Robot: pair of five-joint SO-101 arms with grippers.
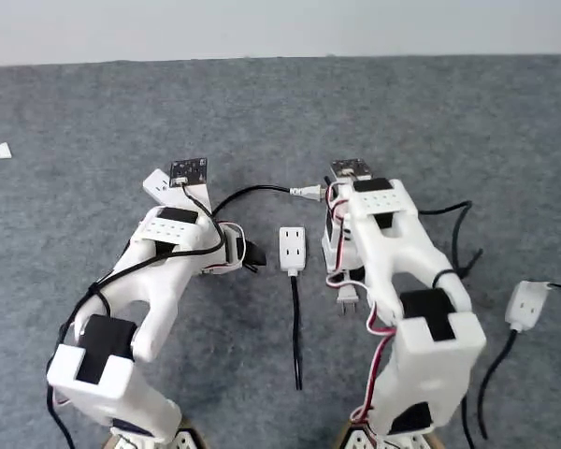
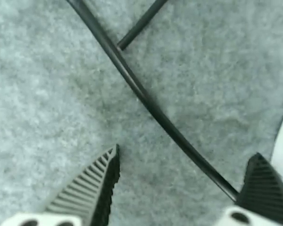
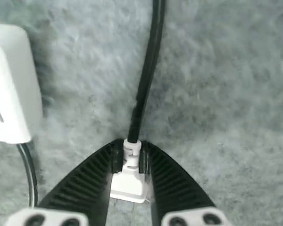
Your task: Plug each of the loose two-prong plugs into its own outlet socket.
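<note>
While right claw (image 3: 130, 147) pinches plug (image 3: 128, 182) at tip | left claw (image 2: 186, 155) gapes; cable (image 2: 146, 99) crosses gap

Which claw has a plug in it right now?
The right claw: it is shut on a white plug with a black cord. The left claw is open over another black cable, holding nothing.

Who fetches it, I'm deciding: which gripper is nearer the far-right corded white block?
Right. The right gripper is between the far-right block and the middle outlet block; the left gripper lies beyond the middle one.
</note>
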